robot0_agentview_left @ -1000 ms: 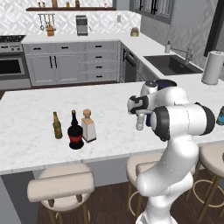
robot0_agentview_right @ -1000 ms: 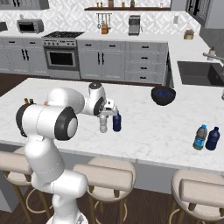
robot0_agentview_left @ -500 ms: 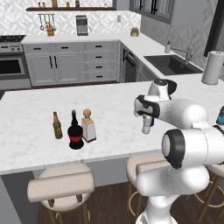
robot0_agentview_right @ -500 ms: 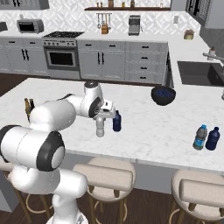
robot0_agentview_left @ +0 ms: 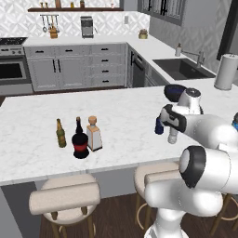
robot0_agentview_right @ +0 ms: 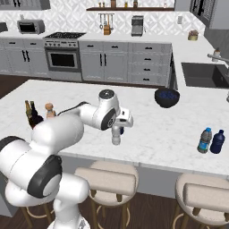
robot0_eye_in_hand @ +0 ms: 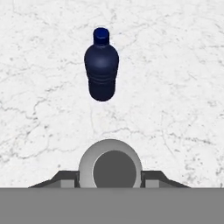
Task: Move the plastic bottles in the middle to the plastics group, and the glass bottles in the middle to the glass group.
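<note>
My gripper (robot0_agentview_left: 173, 131) (robot0_agentview_right: 117, 130) (robot0_eye_in_hand: 110, 175) is shut on the clear plastic bottle (robot0_agentview_left: 173, 137) (robot0_agentview_right: 116, 137), holding it upright by the neck, low over the white counter. From the hand camera I look down on its round cap (robot0_eye_in_hand: 110, 165) between the fingertips. The dark blue plastic bottle (robot0_agentview_left: 159, 126) (robot0_eye_in_hand: 101, 65) stands just beyond, apart from the gripper. The square glass bottle (robot0_agentview_left: 94, 135) (robot0_agentview_right: 49, 111) stands beside the glass group's black bottle (robot0_agentview_left: 80, 143) and olive bottle (robot0_agentview_left: 60, 133). The plastics group (robot0_agentview_right: 210, 141) stands far right on the counter.
A dark bowl (robot0_agentview_right: 167, 97) sits on the counter behind the gripper. The sink (robot0_agentview_left: 181, 67) and a paper towel roll (robot0_agentview_left: 226, 72) lie at the back right. Padded stools (robot0_agentview_right: 105, 181) line the counter's near edge.
The arm has swung right and a little lower with the clear bottle in its grip, past the dark blue bottle, which has stayed put. The glass bottles have not moved.
</note>
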